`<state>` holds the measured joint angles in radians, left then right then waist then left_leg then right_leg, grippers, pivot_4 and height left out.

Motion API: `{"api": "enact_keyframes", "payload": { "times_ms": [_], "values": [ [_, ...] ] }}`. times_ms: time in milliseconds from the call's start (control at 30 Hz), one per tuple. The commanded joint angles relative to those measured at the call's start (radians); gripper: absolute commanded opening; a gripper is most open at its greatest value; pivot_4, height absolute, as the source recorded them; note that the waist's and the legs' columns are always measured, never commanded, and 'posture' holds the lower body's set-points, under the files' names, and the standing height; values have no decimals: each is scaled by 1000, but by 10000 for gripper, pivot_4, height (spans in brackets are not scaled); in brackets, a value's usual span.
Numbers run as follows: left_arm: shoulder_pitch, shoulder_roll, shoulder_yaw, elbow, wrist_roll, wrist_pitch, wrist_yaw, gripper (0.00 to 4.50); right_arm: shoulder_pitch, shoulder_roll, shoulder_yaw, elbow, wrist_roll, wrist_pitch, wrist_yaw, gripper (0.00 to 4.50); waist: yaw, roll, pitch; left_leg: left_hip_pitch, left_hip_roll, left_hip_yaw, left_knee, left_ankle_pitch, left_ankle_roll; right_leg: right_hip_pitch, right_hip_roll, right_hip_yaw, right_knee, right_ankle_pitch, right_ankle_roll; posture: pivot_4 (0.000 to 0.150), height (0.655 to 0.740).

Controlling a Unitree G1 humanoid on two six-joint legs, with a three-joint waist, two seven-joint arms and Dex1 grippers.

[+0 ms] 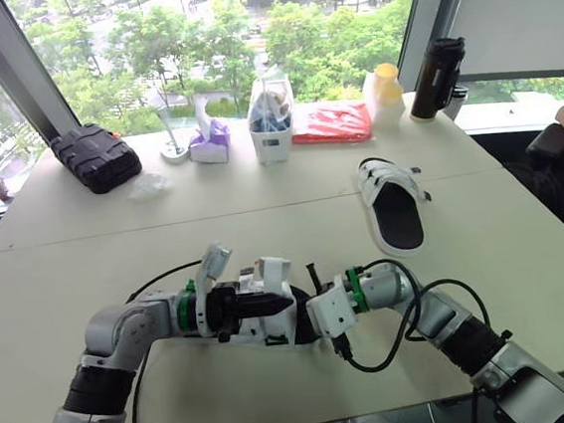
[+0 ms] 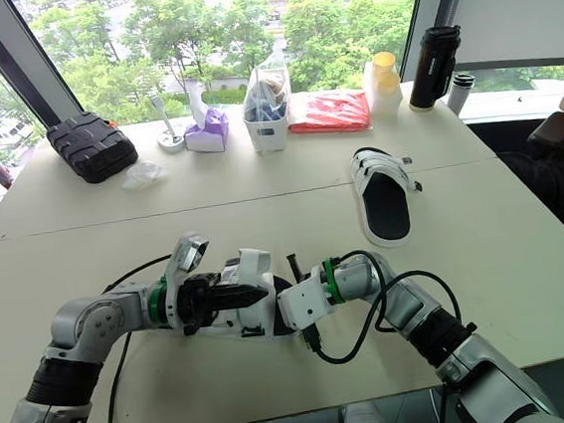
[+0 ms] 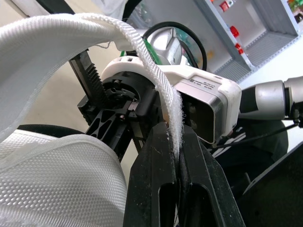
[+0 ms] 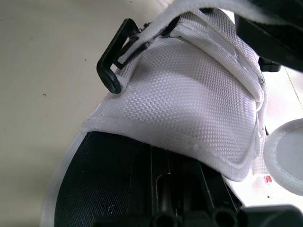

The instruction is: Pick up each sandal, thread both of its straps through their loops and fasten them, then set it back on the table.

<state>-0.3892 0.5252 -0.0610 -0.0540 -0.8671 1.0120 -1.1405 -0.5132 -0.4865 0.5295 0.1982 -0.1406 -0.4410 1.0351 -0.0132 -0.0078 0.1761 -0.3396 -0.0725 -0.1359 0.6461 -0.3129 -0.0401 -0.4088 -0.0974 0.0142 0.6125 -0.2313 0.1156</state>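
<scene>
Two sandals are lying in view, both white-strapped with black footbeds. One white mesh sandal is sitting low in the centre of the left eye view, just above the near edge of the pale table, and it is resting directly between the two grippers. The left gripper is reaching in from the lower left. In its wrist view its two black fingers are pressing together on a narrow white webbing strap, which is arching up from them toward the upper left of that frame. The right gripper is coming in from the lower right and sitting right against the sandal's other side; whether it is gripping anything cannot be told. Its wrist view is looking onto the sandal's broad mesh band, where one black plastic loop is standing at the band's edge with white webbing passing through it.

The second sandal is lying flat, right of centre, well apart from both grippers.

Along the far edge, across the upper part of the frame, single items are standing in a row: one black ridged case, one purple tissue pack, one white tub, one red packet and one black flask.
</scene>
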Motion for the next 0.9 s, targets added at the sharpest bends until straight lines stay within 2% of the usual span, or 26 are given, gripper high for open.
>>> {"api": "enact_keyframes", "payload": {
  "times_ms": [33, 633, 900],
  "values": [
    [-7, -19, 29, 0, -33, 40, 39, 489, 24, -15, 33, 64, -67, 36, 13, 0, 0, 0, 0, 0, 0, 0, 0, 0, 0, 0, 0, 0, 0, 0, 0, 1500, 7400],
    [-10, -24, 59, -26, -90, 119, 84, 489, 22, -18, 32, 70, -68, 32, 10, 0, -1, 0, 0, 0, 0, 0, 0, 0, 0, 0, 0, 0, 0, 0, 0, 1500, 7400],
    [9, 3, 33, -46, -55, 97, 66, 489, 22, -15, 36, 70, -69, 31, 8, 0, -1, 0, 0, 0, 0, 0, 0, 0, 0, 0, 0, 0, 0, 0, 0, 1500, 7400]
  ]
}}
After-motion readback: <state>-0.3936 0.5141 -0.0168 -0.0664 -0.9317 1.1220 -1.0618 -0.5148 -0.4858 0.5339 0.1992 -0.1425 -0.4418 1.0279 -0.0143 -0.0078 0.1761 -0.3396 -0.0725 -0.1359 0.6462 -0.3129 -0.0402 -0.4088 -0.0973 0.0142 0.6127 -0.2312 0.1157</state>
